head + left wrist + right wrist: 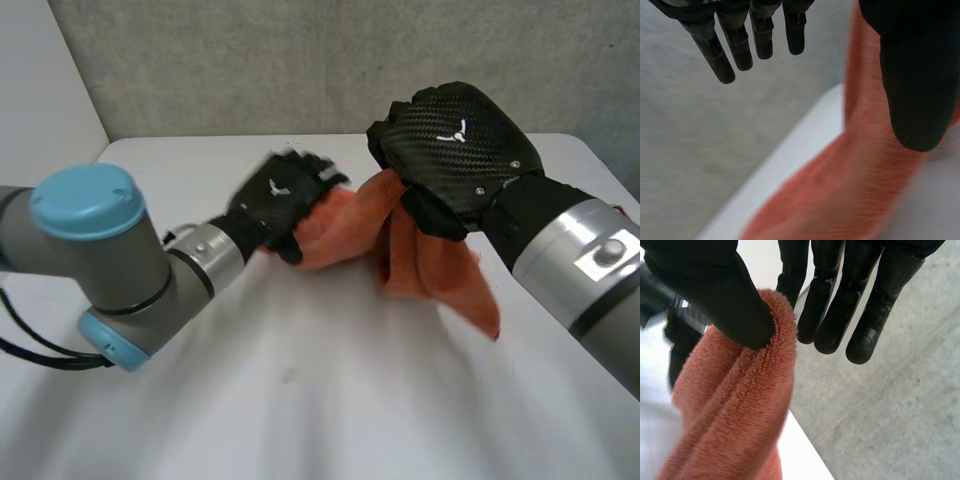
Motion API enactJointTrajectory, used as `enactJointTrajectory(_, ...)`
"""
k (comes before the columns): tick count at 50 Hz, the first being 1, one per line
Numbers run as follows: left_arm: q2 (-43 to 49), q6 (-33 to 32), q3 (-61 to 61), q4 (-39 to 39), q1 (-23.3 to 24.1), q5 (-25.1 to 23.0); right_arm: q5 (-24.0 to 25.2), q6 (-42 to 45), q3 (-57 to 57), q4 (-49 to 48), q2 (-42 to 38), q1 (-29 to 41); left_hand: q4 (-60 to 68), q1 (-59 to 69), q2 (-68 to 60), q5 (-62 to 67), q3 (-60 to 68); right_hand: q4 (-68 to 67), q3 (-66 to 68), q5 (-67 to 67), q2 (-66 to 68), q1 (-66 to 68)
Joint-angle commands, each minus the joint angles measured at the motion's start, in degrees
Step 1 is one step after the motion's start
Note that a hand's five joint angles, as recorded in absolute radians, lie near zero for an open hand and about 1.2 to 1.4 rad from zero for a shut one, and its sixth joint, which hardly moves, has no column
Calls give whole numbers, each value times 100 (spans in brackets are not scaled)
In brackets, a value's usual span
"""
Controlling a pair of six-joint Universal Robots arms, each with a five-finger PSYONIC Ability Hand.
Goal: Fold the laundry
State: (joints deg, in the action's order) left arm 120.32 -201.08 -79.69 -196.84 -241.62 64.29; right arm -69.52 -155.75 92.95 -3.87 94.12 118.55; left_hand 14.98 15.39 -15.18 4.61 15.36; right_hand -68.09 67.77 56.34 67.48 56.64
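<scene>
An orange fleecy cloth (430, 265) hangs bunched above the white table (300, 400), between my two hands. My right hand (455, 150) holds its upper edge; in the right wrist view the thumb (715, 290) pinches a fold of the cloth (735, 415) against the fingers. My left hand (275, 200) is at the cloth's left end. In the left wrist view its fingers (740, 45) are straight and spread well away from the thumb (915, 75), and the cloth (840, 190) runs beside the thumb with nothing curled round it.
The table's far edge (790, 150) runs close behind both hands. A grey wall (300, 60) stands at the back. Bare tabletop lies in front of the hanging cloth.
</scene>
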Motion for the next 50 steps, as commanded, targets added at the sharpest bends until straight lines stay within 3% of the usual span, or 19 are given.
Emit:
enactJointTrajectory(1,764,130,498,928,19,-1023,123,1,135,-35,230,-121,1924,1884,-1904,1961,1887,-1191,1223,1366,1252,2336)
enactJointTrajectory(3,896,130,533,955,19,-1041,123,1,135,-26,194,-130,3049,3009,-3029,3086,3012,-1191,1223,1366,1252,2336)
enactJointTrajectory(4,1001,130,542,946,1,-1032,123,9,153,-17,142,-130,4588,4547,-4567,4624,4550,-1191,1223,1366,1252,2336)
enactJointTrajectory(6,1107,113,560,911,-43,-954,123,18,188,-35,28,-130,6490,6449,-6470,6527,6452,-1191,1223,1366,1252,2336)
enactJointTrajectory(9,1151,113,595,849,-95,-691,114,79,197,-26,-350,-139,6502,6461,-6482,6539,6464,-1191,1223,1366,1252,2336)
enactJointTrajectory(14,1125,139,586,193,-201,660,53,308,100,18,-1175,-200,6502,6461,-6482,6539,6464,-1191,1223,1366,1252,2336)
enactJointTrajectory(18,1064,104,542,-388,-192,1173,-184,571,-294,44,-1993,-236,6502,6461,-6482,6539,6464,-1191,1223,1366,1252,2336)
enactJointTrajectory(23,906,86,796,-803,-183,1191,-939,624,-1628,53,-2933,-174,6502,6461,-6482,6539,6464,-1191,1223,1366,1252,2336)
enactJointTrajectory(28,730,95,1701,-1005,-183,1306,-1817,546,-3875,-17,-3619,-148,6502,6461,-6482,6539,6464,-1191,1223,1366,1252,2336)
enactJointTrajectory(34,-15,192,2213,-1723,-183,1902,-1960,-242,-5067,-779,-3656,-86,6502,6461,-6482,6539,6464,-1191,1223,1366,1252,2336)
enactJointTrajectory(37,-551,341,1732,-2382,-166,2140,-1899,-991,-4718,-1334,-3297,-77,6502,6461,-6482,6539,6464,-1191,1223,1366,1252,2336)
enactJointTrajectory(41,-992,350,880,-2719,-140,2167,-1811,-1379,-3655,-1626,-2514,-77,6502,6461,-6482,6539,6464,-1191,1223,1366,1252,2336)
enactJointTrajectory(46,-1239,350,-343,-2237,-34,2211,-1556,-1213,-2547,-1573,-2337,-34,6502,6461,-6482,6539,6464,-1191,1223,1366,1252,2336)
enactJointTrajectory(50,-1204,350,-1258,-1657,203,2290,-1433,-554,-1527,-1047,-2381,-16,6502,6461,-6482,6539,6464,-1191,1223,1366,1252,2336)
